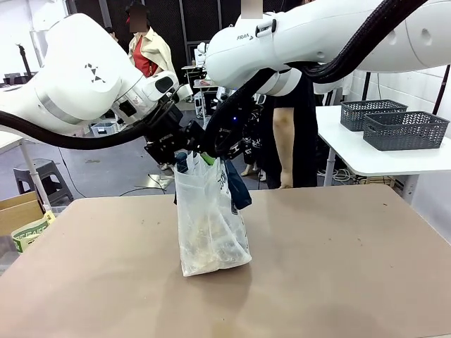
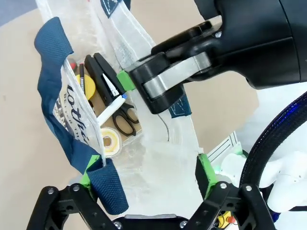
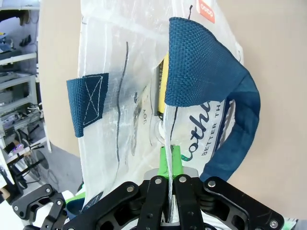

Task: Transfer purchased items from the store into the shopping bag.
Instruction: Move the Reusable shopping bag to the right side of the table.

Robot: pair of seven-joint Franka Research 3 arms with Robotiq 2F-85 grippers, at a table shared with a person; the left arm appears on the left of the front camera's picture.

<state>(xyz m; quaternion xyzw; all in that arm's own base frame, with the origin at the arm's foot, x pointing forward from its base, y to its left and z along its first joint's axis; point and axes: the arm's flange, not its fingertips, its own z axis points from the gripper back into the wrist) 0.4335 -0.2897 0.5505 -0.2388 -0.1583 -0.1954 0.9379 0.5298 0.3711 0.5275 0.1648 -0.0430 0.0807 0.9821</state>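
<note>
Shopping bag (image 1: 210, 225) pinched by right gripper (image 3: 169, 156); left gripper (image 2: 146, 168) spread wide; grey baskets (image 1: 394, 121) far right.

**Bag upright on table, both grippers at its mouth**

Near the middle of the table (image 1: 338, 267), a little to the left: the shopping bag (image 1: 211, 232), upright. Directly above its mouth, the left gripper (image 1: 187, 151) reaching in from the left and the right gripper (image 1: 213, 156) from the right, close together. Right gripper pinched onto the bag's top edge. Left gripper spread wide across the mouth, one finger (image 2: 88, 175) touching a handle (image 2: 108, 191), the other beside the opposite wall. Inside, at the bottom, the purchased items (image 2: 108, 120) lying together. Behind the table, a person (image 1: 289, 141). Far right, on a side table (image 1: 352, 151), two baskets (image 1: 405, 130) side by side. Beside the table's left edge, lower down, a box (image 1: 17, 211).
</note>
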